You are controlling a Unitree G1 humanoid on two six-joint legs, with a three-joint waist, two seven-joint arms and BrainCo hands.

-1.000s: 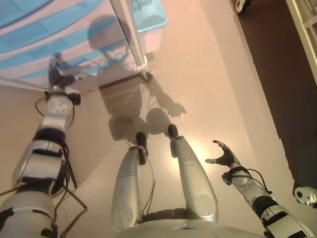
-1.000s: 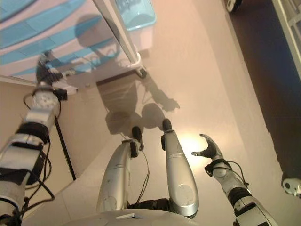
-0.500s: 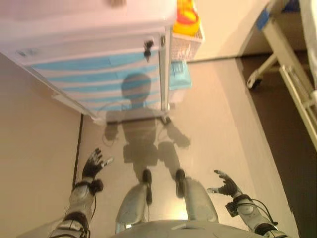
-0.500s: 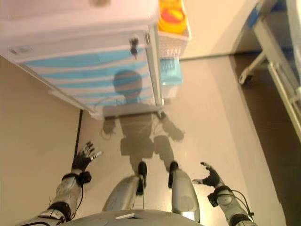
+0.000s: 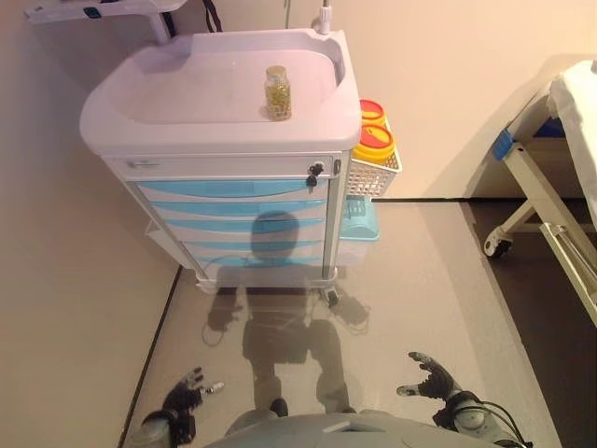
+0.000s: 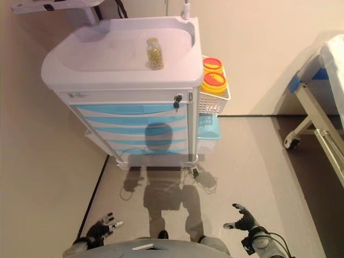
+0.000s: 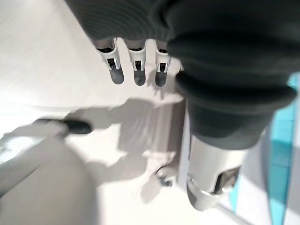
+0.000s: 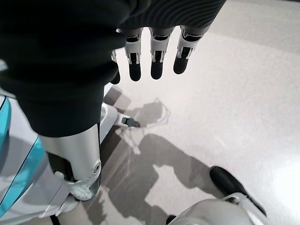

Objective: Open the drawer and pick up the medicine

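- Medical cart (image 5: 224, 121) stands at twelve o'clock, well apart from the robot; its blue drawers (image 5: 233, 210) are all shut and should slide stiffly on rails, so I'd hook the top drawer's front edge near its middle
- Whole picture has swung since half a second ago: the camera has tipped up, and the cart's top now shows
- Left hand (image 6: 101, 230) at seven o'clock, right hand (image 6: 242, 219) at five, both low, fingers spread, holding nothing
- Medicine bottle (image 5: 276, 93) sits upright on the cart top: light, rigid, probably slick, best pinched round its sides
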